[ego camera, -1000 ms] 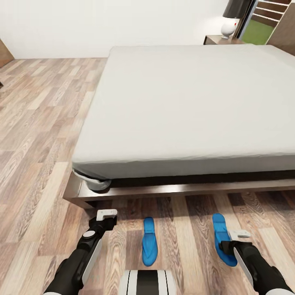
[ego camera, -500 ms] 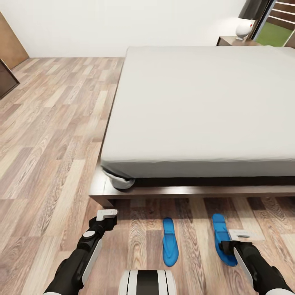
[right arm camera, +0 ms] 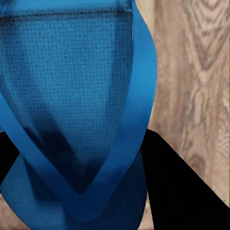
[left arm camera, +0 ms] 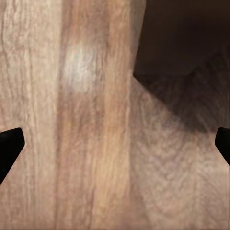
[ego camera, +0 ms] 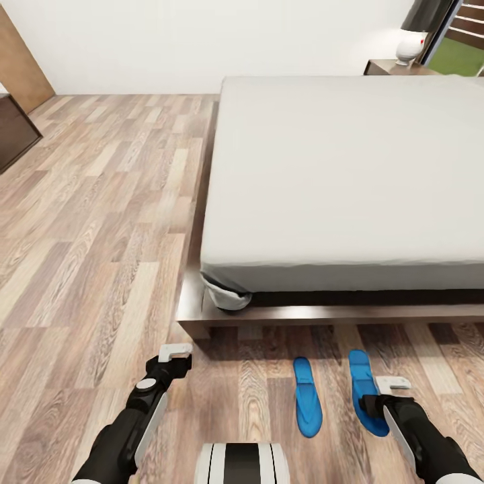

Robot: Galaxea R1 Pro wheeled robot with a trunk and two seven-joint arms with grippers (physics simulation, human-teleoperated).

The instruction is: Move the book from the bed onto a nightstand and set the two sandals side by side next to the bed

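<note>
- The right gripper [ego camera: 393, 393] is closed on the right sandal [ego camera: 366, 392], low over the floor [ego camera: 87, 269]; in the right wrist view a dark finger [right arm camera: 177, 187] presses against that sandal [right arm camera: 72, 110] at its strap.
- The left gripper [ego camera: 176, 355] hangs above bare planks with nothing in it. In the left wrist view its dark fingertips [left arm camera: 9, 146] sit at opposite edges, spread wide over the wood [left arm camera: 86, 143].
- The left sandal [ego camera: 308, 396] lies flat on the floor just beside the held one, a narrow strip of planks between the 2, both with their long sides running toward the bed [ego camera: 349, 175].
- Both sandals are near the foot of the bed frame [ego camera: 323, 313], whose dark wooden ledge runs across in front of them.
- A bunched fold of sheet [ego camera: 227, 296] hangs at the near left corner of the mattress.
- The mattress top is plain pale grey.
- Past the far right corner stands a nightstand [ego camera: 393, 67] with a white lamp [ego camera: 411, 47] on it, beside a window [ego camera: 464, 50] showing grass.
- At the far left, dark furniture [ego camera: 15, 131] stands by the wall [ego camera: 202, 40].
</note>
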